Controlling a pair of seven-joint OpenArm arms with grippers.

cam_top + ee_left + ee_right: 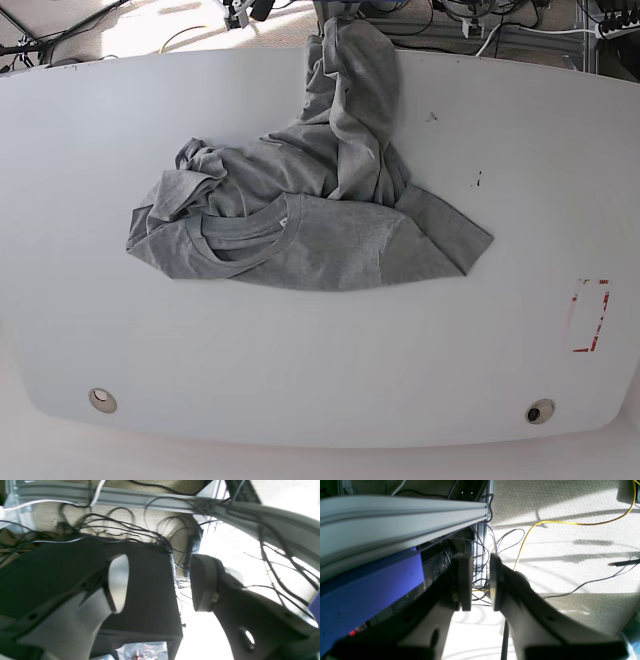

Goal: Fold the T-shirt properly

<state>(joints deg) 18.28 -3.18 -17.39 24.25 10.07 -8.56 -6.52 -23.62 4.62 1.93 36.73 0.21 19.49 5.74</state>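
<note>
Grey cotton lies in a heap near the middle of the white table (90, 330): the T-shirt (300, 215) is crumpled, not spread. Its ribbed collar (240, 235) faces up toward the near side, one sleeve (445, 240) juts out to the base view's right, and a long bunch of fabric runs up to the far edge of the table, where it seems to drape over. A second sleeve looks wadded at the base view's left, though the folds hide its outline.

Only the tips of both grippers show at the top edge of the base view. The left gripper (160, 582) points away from the table at a tangle of black cables (140, 532) and a metal rail (130, 498); its claws stand well apart with nothing between them. The right gripper (481, 582) looks past a metal frame beam (395, 515) to carpet and a yellow cable (560, 523); its pads sit close together with a narrow gap, and nothing is held there.

My judgement is that folding proper has not begun; the step in hand is flattening. The next move calls for bringing both arms over the table, pinching the bunched hem end at the far edge and drawing it out so the body lies flat, then freeing the wadded sleeve. Only then do clean folds make sense.
</note>
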